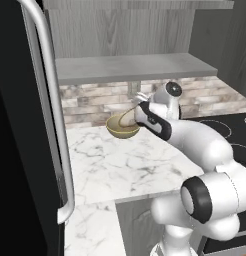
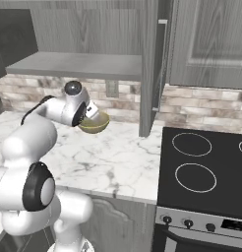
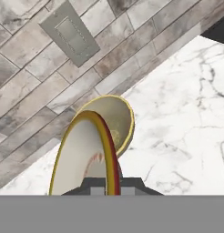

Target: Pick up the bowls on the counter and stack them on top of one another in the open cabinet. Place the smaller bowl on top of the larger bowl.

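My gripper is shut on the rim of the smaller bowl, which has a pale inside and a gold-brown rim and stands tilted on edge. Just behind it, the larger bowl, olive-tan, sits on the white marble counter by the brick wall. In the left base view the gripper hovers over the larger bowl, and the smaller bowl shows as a thin brown arc. The larger bowl lies under the hand in the right base view. The open cabinet's grey shelf hangs above.
The black fridge with its silver handle stands at the left. The cabinet's open door hangs edge-on right of the bowls, and the black stovetop lies beyond it. A grey wall outlet sits in the brick backsplash.
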Tool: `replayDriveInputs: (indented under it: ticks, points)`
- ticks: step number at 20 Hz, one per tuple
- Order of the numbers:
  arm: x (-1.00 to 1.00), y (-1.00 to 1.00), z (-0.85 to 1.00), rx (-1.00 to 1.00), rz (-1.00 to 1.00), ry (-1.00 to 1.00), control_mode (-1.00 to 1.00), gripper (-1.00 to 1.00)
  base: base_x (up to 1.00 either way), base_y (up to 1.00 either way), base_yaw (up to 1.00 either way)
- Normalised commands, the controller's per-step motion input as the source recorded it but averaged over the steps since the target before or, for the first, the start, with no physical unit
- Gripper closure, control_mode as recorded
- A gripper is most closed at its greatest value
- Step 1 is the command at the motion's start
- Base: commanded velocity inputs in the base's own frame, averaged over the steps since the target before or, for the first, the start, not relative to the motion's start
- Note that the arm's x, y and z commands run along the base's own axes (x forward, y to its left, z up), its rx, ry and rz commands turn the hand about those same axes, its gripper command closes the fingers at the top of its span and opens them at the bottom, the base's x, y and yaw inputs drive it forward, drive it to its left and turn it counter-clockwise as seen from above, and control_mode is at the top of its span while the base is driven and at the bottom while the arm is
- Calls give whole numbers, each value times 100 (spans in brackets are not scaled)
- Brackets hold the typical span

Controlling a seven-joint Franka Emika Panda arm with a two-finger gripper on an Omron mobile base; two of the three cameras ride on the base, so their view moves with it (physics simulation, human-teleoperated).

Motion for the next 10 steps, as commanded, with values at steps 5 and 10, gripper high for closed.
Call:
replayDriveInputs:
  ticks: [5,10]
  points:
    - [-2,-39,1,28,0,-9,-100,100,0,0,0]
    - [0,-14,0,14,1,-2,-100,100,0,0,0]
